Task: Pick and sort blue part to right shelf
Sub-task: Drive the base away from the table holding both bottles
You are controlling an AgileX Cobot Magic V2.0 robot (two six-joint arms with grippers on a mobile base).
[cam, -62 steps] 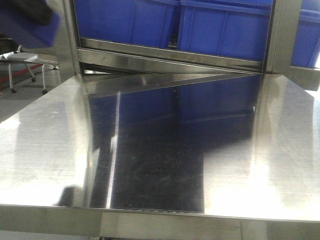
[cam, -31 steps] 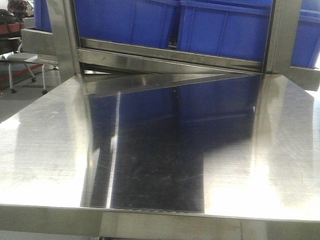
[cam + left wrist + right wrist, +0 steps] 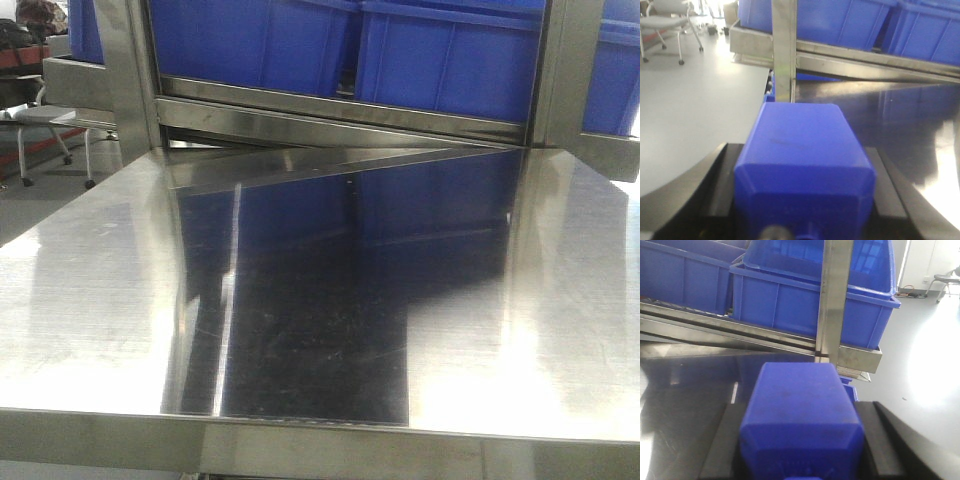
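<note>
Gone from the front view's upper-left corner: the blurred dark-blue shape seen a second ago. Over the last half second that view is unchanged.

Blue part (image 3: 800,430): held in the right gripper (image 3: 799,405), off the table. Only its flat top face and chamfered near edge show, so the cap cannot be made out. Black fingers (image 3: 877,440) are clamped against both of its sides.

Ahead of it stands an upright post (image 3: 832,300) of the right shelf (image 3: 340,112). Blue bins (image 3: 790,305) sit on the sloped steel tier behind the post. In the right wrist view the steel table (image 3: 90,300) lies below and to the left of the part, and pale floor (image 3: 925,370) lies to the right.

Left gripper (image 3: 805,147): its black fingers (image 3: 725,180) are closed on a second blue block (image 3: 800,165), which looks broader than the part. A small dark round shape shows at the block's near edge; what it is cannot be told. Another rack post rises just beyond it, with bins on the tier above the table's far edge.

Front view: no gripper or block visible. The table top mirrors the bins. A wheeled chair (image 3: 40,118) stands on the floor at far left.
</note>
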